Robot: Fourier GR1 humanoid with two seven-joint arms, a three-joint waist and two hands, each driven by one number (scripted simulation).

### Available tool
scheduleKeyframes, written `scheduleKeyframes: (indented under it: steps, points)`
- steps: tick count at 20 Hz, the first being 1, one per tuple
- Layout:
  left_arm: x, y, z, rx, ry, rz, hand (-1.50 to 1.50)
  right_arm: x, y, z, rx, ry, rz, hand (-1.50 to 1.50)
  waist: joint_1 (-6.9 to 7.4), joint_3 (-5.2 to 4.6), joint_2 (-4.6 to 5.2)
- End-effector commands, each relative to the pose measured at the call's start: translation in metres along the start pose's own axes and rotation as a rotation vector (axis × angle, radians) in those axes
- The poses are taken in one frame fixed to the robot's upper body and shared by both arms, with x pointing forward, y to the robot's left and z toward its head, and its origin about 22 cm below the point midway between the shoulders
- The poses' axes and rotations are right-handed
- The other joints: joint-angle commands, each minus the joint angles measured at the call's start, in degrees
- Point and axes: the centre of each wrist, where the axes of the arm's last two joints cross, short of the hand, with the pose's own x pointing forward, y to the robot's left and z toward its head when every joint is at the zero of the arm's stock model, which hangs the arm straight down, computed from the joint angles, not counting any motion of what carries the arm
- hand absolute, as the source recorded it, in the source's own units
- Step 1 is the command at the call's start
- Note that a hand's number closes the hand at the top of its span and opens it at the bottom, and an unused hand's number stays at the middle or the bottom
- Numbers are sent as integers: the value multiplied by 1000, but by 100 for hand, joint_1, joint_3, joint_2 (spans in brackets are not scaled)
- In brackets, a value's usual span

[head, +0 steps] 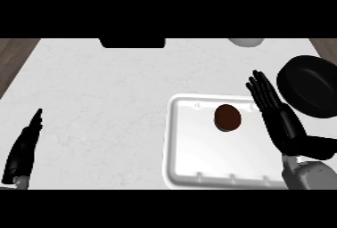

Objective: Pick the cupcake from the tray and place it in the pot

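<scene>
The right hand [284, 127], at the right of the frame, is glossy black, with long slim fingers [262, 89] and a thick thumb, on a pale grey forearm [309, 176] with rounded casing. The left hand [23, 147], at lower left, is equally black and narrow.

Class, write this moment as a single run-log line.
stage: approach | cupcake: on tray | pot: right of tray | right hand: open beside cupcake | left hand: open, resting at left edge
</scene>
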Motion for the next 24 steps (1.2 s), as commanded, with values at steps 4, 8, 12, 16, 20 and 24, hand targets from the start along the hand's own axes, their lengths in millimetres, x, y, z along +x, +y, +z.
scheduleKeyframes:
  steps: [4,8,12,16,20,24]
  points:
    - [101,-30,-10,-109,-368,252,0,49,6,-56,501,-179,-117,150,450,37,257]
    - [139,-53,0,-217,-496,418,0,96,-42,-82,581,-263,310,150,482,2,335]
    - [159,-58,3,-255,-560,491,0,94,-66,-92,747,-372,220,-150,562,66,436]
    - [165,-54,-1,-259,-565,515,0,101,-91,-97,880,-463,213,-150,549,73,439]
    - [166,-51,-4,-263,-567,515,0,117,-104,-103,950,-467,385,-150,570,64,409]
    - [165,-54,-8,-258,-567,507,0,120,-106,-103,1054,-422,566,-150,528,50,398]
